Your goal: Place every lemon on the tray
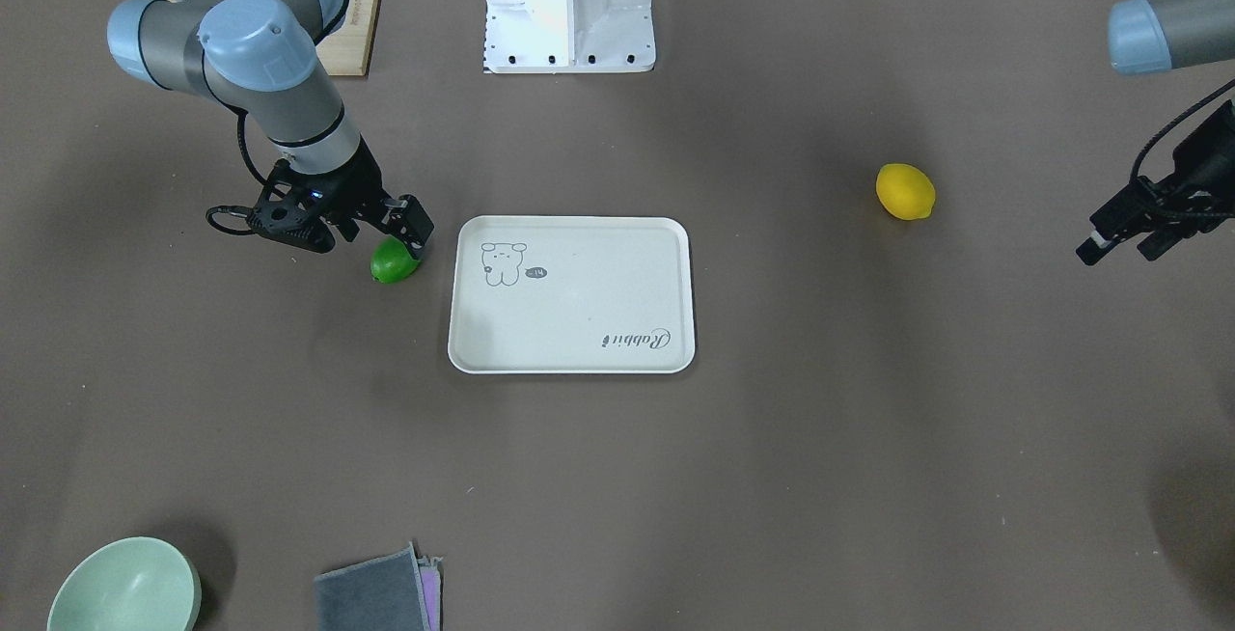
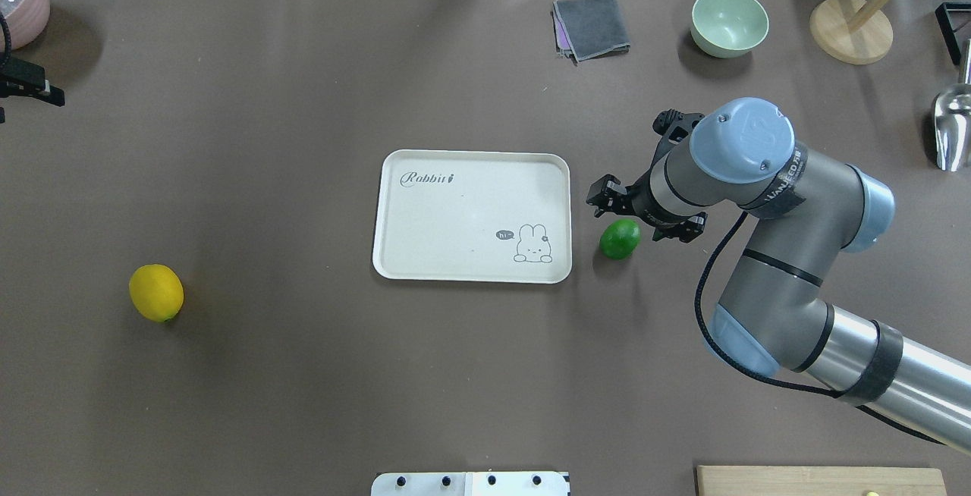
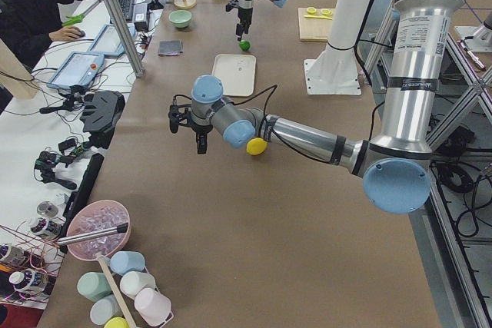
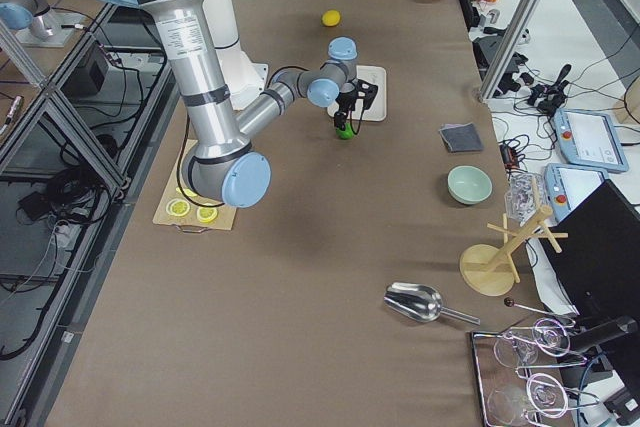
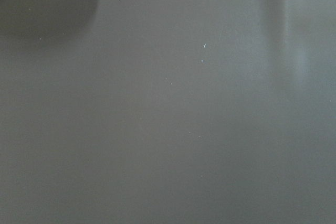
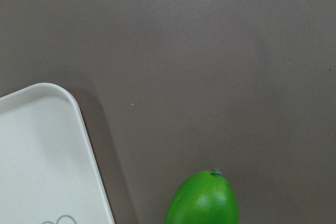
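Front-facing view: the right arm enters from the view's upper left, elbow bent and wrist turned down. The right gripper, fingers apart, hangs just over the glossy green oval lemon. That lemon lies on the brown table just beside one short edge of the off-white rectangular tray, not on it. The bright yellow oval lemon lies on the table well apart from the tray's other short edge. The left gripper is beyond it at the frame edge, fingers apart. Overhead view: bare table runs from the tray to the yellow lemon. A folded grey cloth and a pale green bowl sit near the far edge. Left side view: the left arm stretches high over the table, the yellow lemon beside its forearm. Right wrist view: a strip of bare table separates the tray's rounded corner from the green lemon's tip. Left wrist view: table surface only.
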